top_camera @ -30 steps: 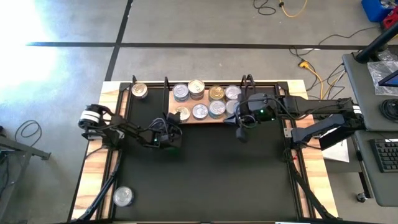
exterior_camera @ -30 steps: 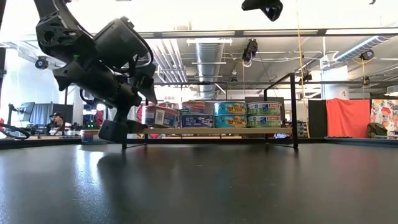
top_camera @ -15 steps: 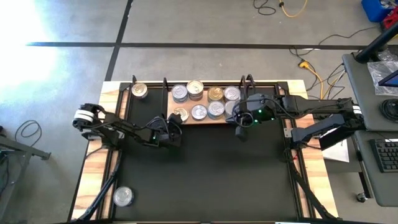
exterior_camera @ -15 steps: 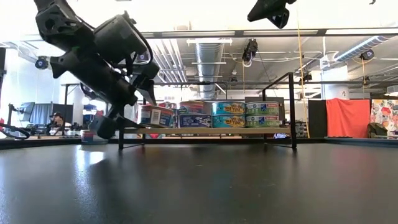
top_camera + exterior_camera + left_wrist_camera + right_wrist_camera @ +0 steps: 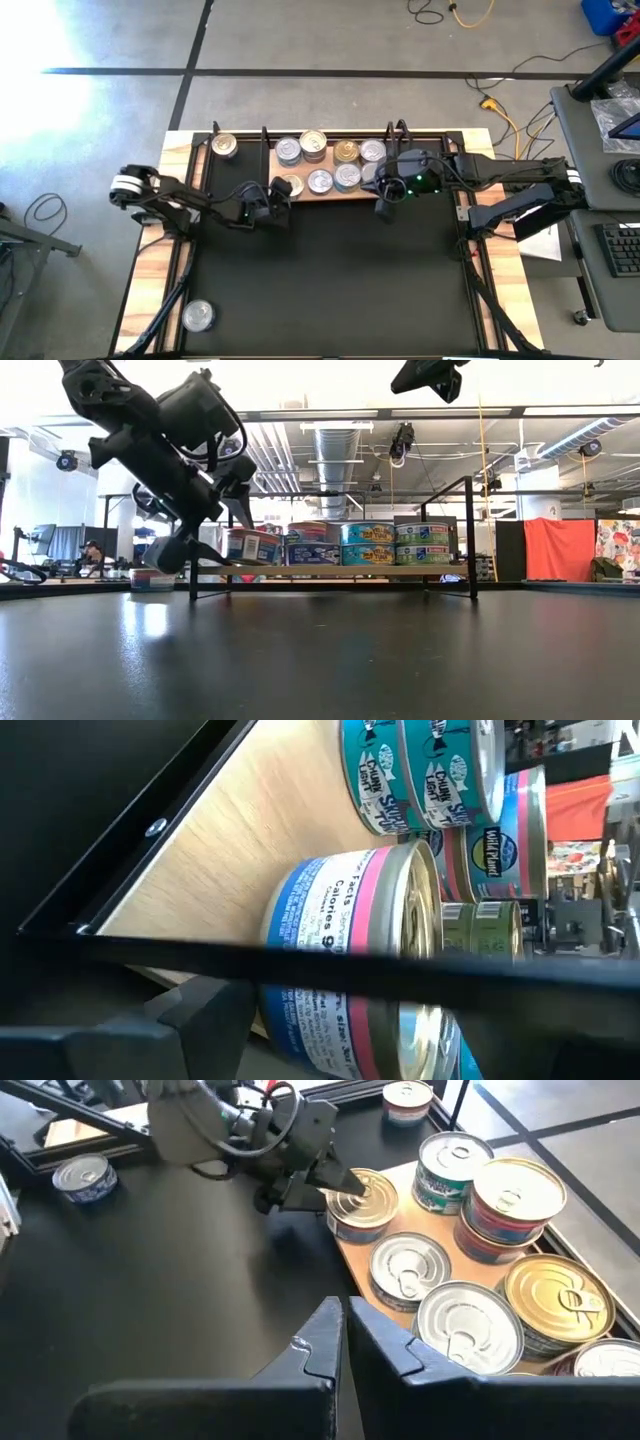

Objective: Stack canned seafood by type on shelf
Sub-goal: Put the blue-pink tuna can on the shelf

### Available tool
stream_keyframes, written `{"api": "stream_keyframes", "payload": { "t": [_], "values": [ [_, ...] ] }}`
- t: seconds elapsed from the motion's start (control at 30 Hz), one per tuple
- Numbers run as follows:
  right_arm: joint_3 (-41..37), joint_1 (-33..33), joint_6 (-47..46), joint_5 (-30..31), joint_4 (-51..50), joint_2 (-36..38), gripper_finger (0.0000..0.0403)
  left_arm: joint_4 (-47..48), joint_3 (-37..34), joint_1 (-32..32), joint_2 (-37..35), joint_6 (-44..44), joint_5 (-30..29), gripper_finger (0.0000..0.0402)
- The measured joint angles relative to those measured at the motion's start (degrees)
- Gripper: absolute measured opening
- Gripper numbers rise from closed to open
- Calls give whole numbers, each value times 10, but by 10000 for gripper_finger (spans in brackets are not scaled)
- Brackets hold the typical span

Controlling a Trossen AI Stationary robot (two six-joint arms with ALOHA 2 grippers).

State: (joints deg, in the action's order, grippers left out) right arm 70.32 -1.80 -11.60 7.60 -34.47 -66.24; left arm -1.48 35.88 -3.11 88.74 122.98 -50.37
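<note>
Shelf (image 5: 328, 190): light-wood board with black wire posts, at the far middle of the black tabletop (image 5: 330, 280). It carries a cluster of tins (image 5: 335, 165) in two rows; the high view shows mostly silver lids, with gold ones among them. From the low view the side labels read teal, blue and pink.

Left gripper (image 5: 279, 195): at the shelf's left end, fingers spread around the gold-lidded tin (image 5: 291, 184) that stands at the near-left corner of the board. Right wrist view shows a fingertip (image 5: 352, 1183) lying over that tin's lid. Cannot tell whether the fingers press its sides. Left wrist view is filled by this tin's blue-and-pink label, standing on the wood.

Right gripper (image 5: 383, 212): raised just in front of the shelf's right end, fingers closed together, holding nothing.

Two tins are off the shelf. One (image 5: 224, 146) sits at the far-left corner of the tabletop, left of the shelf. Another (image 5: 198, 316) sits at the near-left corner, well apart from everything.
</note>
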Motion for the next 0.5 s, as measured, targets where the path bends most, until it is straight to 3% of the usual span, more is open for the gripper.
{"api": "stream_keyframes", "payload": {
  "t": [0.13,0.5],
  "values": [
    [-1,0,6,0,0,-4,13,9,0,17,-18,10,38,300],
    [-3,0,37,15,3,-28,13,-24,0,26,-24,55,44,284]
  ]
}}
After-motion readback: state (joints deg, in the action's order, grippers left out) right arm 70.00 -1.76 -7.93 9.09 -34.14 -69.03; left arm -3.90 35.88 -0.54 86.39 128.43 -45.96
